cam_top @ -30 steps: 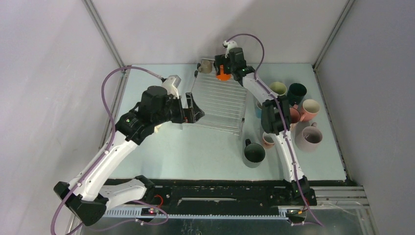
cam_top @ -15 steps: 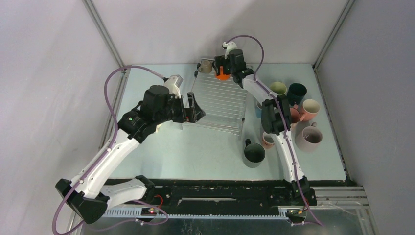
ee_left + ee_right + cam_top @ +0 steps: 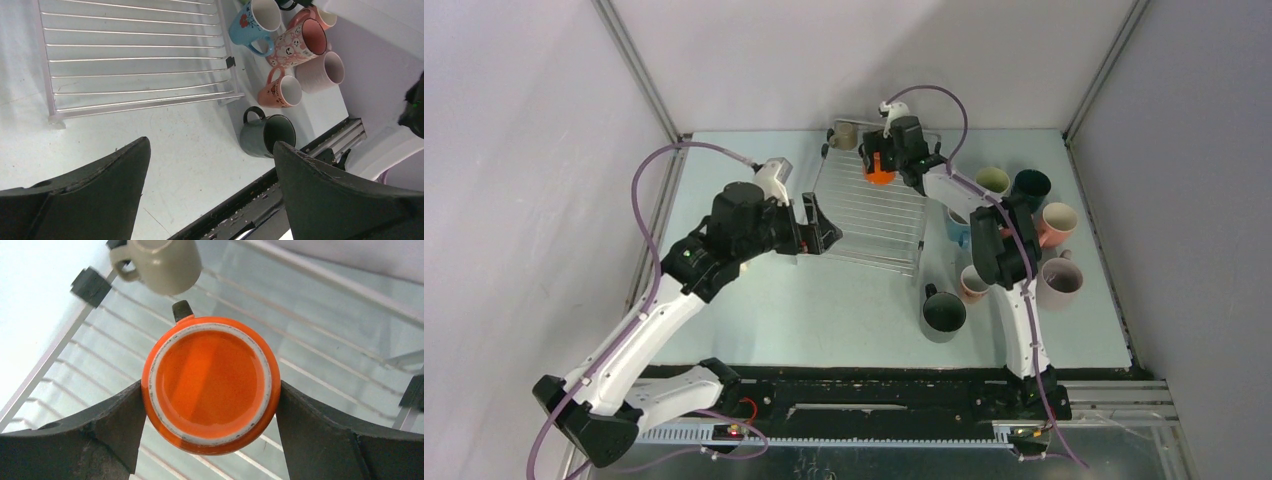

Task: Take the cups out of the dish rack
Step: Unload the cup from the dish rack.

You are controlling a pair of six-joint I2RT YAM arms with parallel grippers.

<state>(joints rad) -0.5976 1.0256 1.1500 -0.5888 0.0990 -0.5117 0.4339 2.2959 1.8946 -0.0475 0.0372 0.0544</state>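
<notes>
Top cam high, looks down — 2 wrist cams close; all share dish rack (image 3: pixel 874 220).

This is a robotics lab test cell rather than a home. A pale desk (image 3: pixel 824 310) is boxed in by plain lilac-grey panels (image 3: pixel 524 150) behind it and on both sides. Aluminium posts (image 3: pixel 639 70) rise from its far corners, and a black mounting rail (image 3: pixel 874 385) runs along its near edge.

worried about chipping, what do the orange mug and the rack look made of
The orange mug: likely glazed ceramic, glossy orange with a dull whitish ring on the face toward the camera. The rack: probably metal wire, thin silvery rods with a shine; its black corner pieces look like plastic.
</notes>
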